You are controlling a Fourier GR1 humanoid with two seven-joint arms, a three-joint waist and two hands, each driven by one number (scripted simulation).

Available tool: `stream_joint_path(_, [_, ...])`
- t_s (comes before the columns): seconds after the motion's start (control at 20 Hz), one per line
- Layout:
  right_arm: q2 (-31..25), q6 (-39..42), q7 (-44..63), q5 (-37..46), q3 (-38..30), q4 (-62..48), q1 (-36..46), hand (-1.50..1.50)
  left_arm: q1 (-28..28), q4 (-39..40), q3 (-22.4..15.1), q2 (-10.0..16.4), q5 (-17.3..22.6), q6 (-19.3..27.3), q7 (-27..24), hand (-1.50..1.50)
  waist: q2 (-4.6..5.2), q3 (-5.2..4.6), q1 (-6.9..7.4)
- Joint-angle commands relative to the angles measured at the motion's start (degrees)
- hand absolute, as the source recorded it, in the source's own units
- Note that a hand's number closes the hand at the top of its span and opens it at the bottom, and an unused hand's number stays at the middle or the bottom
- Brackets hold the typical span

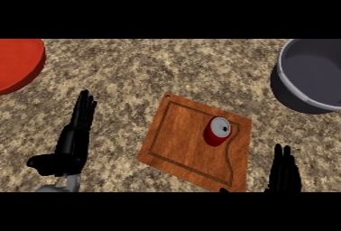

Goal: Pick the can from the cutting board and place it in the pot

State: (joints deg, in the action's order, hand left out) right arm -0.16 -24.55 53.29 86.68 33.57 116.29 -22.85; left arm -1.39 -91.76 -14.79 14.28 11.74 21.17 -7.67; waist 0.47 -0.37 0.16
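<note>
A red can (218,131) with a silver top stands upright on the right half of a brown wooden cutting board (180,144) at the counter's middle. The grey pot (313,74) sits at the upper right, partly cut off by the view's edge, and I see nothing inside it. My right hand (284,173) is open at the lower right, fingers straight up, just right of the board and below the can. My left hand (73,135) rests open at the left, fingers pointing up, well apart from the board.
A red round object (19,63) lies at the upper left corner, partly out of view. Speckled brown counter (153,67) stretches between the board, the pot and the red object.
</note>
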Motion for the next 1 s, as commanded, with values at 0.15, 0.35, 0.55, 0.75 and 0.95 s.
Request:
stream_joint_path(0.15, [0.15,12.88,26.31,4.28,6.83,-6.00,14.42,-1.50,0.00,-0.60,-0.89,-0.64,-1.47,0.57,0.66,0.00,-0.21,0.27,0.91])
stream_joint_path(0.35, [0.15,11.62,30.34,-0.85,6.75,-12.18,21.37,-1.50,1.78,-0.41,0.62,-0.24,0.36,-1.62,-0.74,0.00,-0.26,0.33,1.05])
stream_joint_path(0.55, [0.14,11.83,31.86,-2.96,7.05,-14.43,25.96,-1.50,-0.41,2.48,1.19,-0.45,-0.04,-2.97,-2.00,0.00,-0.30,0.34,0.48])
stream_joint_path(0.75, [0.13,11.51,31.15,-5.35,3.88,-17.50,28.56,-1.50,0.55,4.76,1.53,-1.98,-0.49,-2.41,-4.45,0.00,-0.29,0.33,0.38])
stream_joint_path(0.95, [0.13,9.85,30.04,-5.50,3.69,-19.24,26.85,-1.50,1.93,1.05,2.62,0.31,0.40,-3.82,-1.88,0.00,-0.50,0.36,0.42])
